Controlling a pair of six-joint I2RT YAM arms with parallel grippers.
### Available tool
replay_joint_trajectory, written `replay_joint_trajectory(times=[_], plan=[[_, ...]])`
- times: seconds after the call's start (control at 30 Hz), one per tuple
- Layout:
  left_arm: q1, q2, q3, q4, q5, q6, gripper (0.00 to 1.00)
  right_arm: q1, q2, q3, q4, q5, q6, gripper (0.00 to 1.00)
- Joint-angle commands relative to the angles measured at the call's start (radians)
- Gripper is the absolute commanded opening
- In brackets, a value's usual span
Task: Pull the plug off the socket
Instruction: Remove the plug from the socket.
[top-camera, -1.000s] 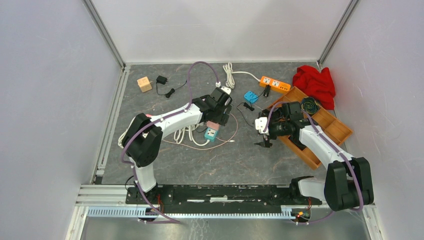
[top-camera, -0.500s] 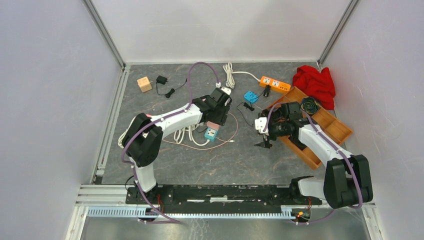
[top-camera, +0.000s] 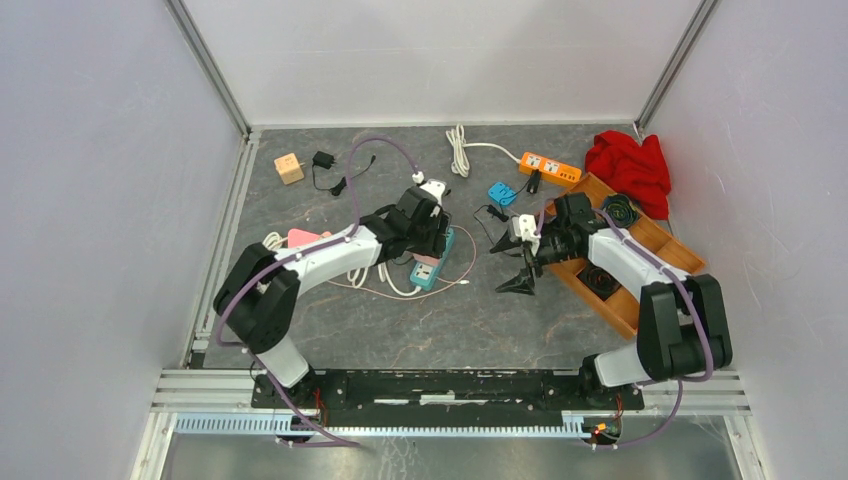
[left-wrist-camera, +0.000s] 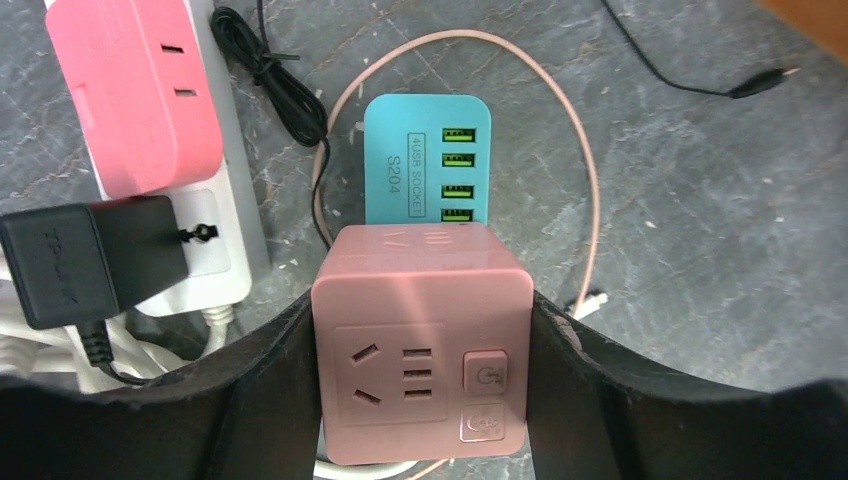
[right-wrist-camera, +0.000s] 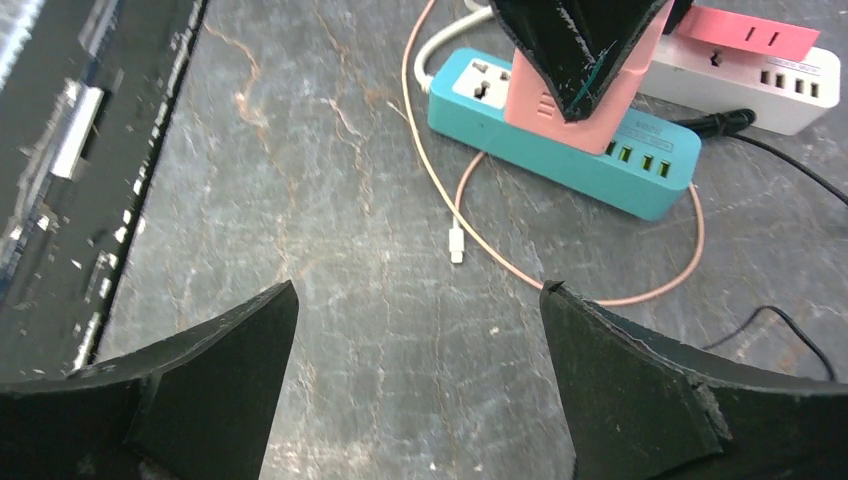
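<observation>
The plug is a pink cube adapter (left-wrist-camera: 420, 340) standing on the middle of the teal socket strip (left-wrist-camera: 428, 160). My left gripper (left-wrist-camera: 422, 300) is shut on the pink cube, one finger flat against each side. From the right wrist view, the pink cube (right-wrist-camera: 600, 90) still rests against the top of the teal strip (right-wrist-camera: 560, 140), with a left finger covering its upper part. In the top view my left gripper (top-camera: 428, 238) is over the strip (top-camera: 432, 266). My right gripper (top-camera: 510, 265) hangs open to the right of the strip, nothing between its fingers (right-wrist-camera: 220, 350).
A white power strip (left-wrist-camera: 225, 215) with a pink adapter (left-wrist-camera: 140, 90) and a black charger (left-wrist-camera: 90, 260) lies left of the teal one. A thin pink cable (left-wrist-camera: 588, 200) loops around it. A wooden tray (top-camera: 650, 245), red cloth (top-camera: 630, 165) and orange strip (top-camera: 548, 167) lie at the right.
My left gripper has closed on the pink cube, and the arm's elbow has shifted left. My right gripper has swung round and points toward the teal strip.
</observation>
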Motion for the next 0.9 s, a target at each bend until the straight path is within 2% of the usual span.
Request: replay_joint_trajectory(times=[0.0, 0.1, 0.17, 0.23, 0.27, 0.5, 0.77, 0.83, 0.87], plan=[[0.005, -0.106, -0.06, 0.221, 0.092, -0.139, 0.02, -0.003, 0.063, 0.075, -0.118, -0.193, 0.023, 0.98], [0.006, -0.127, -0.094, 0.264, 0.101, -0.172, 0.02, -0.003, 0.121, 0.136, -0.241, -0.212, -0.032, 0.98], [0.009, -0.138, -0.114, 0.312, 0.105, -0.196, 0.02, -0.003, 0.176, 0.196, -0.388, -0.227, -0.167, 0.98], [0.014, -0.15, -0.139, 0.359, 0.118, -0.222, 0.02, -0.004, 0.248, 0.262, -0.632, -0.242, -0.361, 0.98], [0.016, -0.157, -0.15, 0.381, 0.119, -0.237, 0.02, -0.005, 0.279, 0.287, -0.649, -0.244, -0.343, 0.97], [0.028, -0.192, -0.22, 0.478, 0.177, -0.306, 0.02, -0.007, 0.3, 0.333, -0.649, -0.204, -0.266, 0.97], [0.029, -0.21, -0.231, 0.474, 0.202, -0.31, 0.02, 0.003, 0.22, 0.4, -0.647, -0.196, -0.206, 0.97], [0.033, -0.22, -0.237, 0.469, 0.193, -0.313, 0.02, 0.003, 0.201, 0.438, -0.592, -0.189, -0.116, 0.97], [0.036, -0.224, -0.242, 0.469, 0.192, -0.318, 0.02, 0.004, 0.192, 0.452, -0.517, -0.172, -0.02, 0.97]])
